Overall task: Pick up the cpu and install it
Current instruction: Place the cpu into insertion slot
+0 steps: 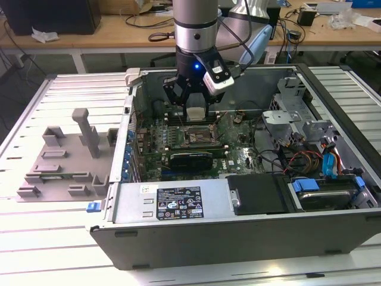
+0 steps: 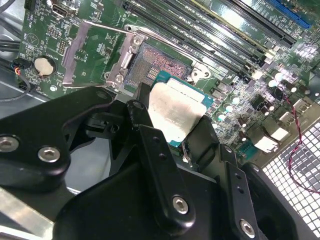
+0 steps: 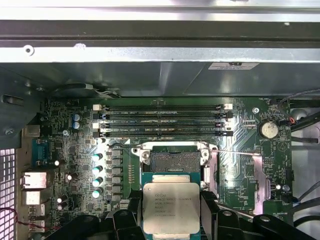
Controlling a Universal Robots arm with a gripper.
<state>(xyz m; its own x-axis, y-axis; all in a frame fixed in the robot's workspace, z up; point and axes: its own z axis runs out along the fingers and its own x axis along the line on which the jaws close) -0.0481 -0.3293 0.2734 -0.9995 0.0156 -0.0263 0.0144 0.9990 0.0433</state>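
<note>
1. Gripping the cpu (image 1: 196, 112) by two opposite edges, the gripper (image 1: 196, 114) hangs inside the open computer case (image 1: 333, 238), above the motherboard (image 1: 238, 158).
2. In both wrist views the black fingers (image 2: 150, 132) press against the chip's sides, and its silvery top (image 3: 171, 207) faces up between them.
3. The cpu (image 2: 175, 112) is carried level between the fingertips, not resting on anything.
4. The socket (image 3: 175, 161) sits on the board just beyond the chip's edge, its contact bed bare; in the exterior view it lies below the held chip (image 1: 199, 136).
5. A hinged metal plate (image 2: 92, 52) lies folded back beside the socket.
6. Memory slots (image 3: 165, 120) run along the far side of the socket.
7. A grey plastic tray (image 1: 59, 161) rests on the table outside the case, at the exterior view's left, well apart from the gripper.
</note>
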